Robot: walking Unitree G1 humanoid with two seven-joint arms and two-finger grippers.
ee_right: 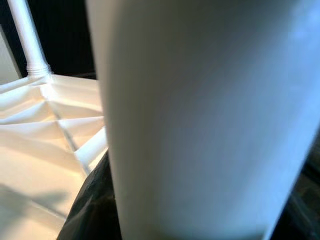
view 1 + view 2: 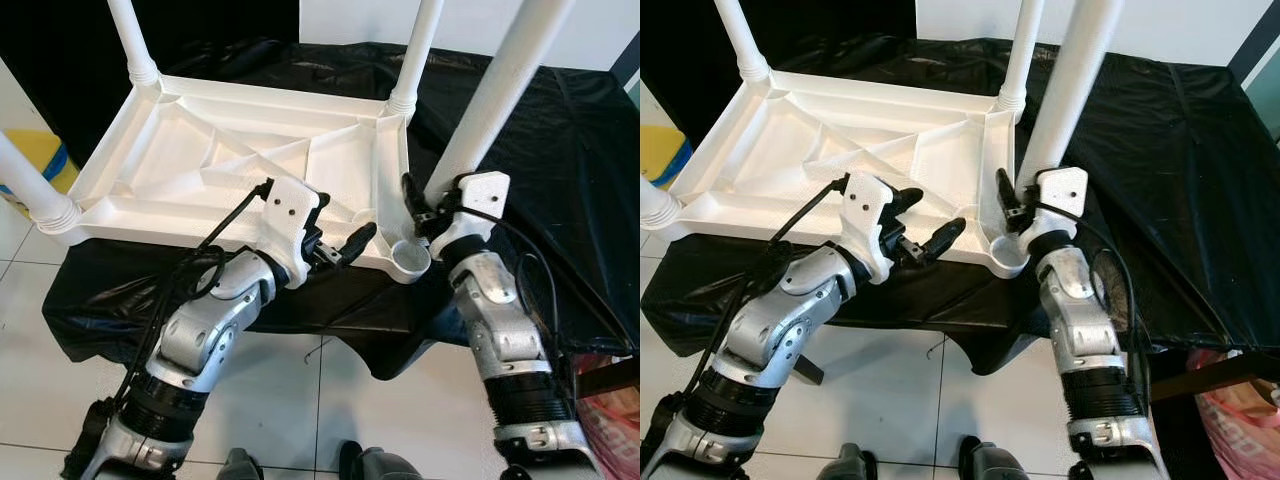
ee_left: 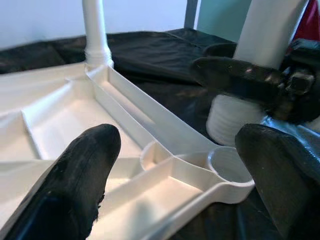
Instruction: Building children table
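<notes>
At the near corner: seating the fourth leg.
Right gripper (image 2: 428,212) clamps the leg (image 2: 500,95) beside the empty socket (image 2: 410,259); left gripper (image 2: 335,240), open, empty, hovers over the top (image 2: 170,150). Align upright before lowering.

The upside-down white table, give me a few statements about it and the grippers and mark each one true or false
1. Three legs already stand in corner sockets of the table top. True.
2. The right gripper holds the fourth leg. True.
3. The fourth leg is already seated in the empty socket. False: its threaded end sits beside the socket, not in it.
4. The left gripper is shut on a leg. False: it is open, near the table's edge by the empty socket.
5. The table lies on a bare wooden surface. False: it lies on a black cloth.
</notes>
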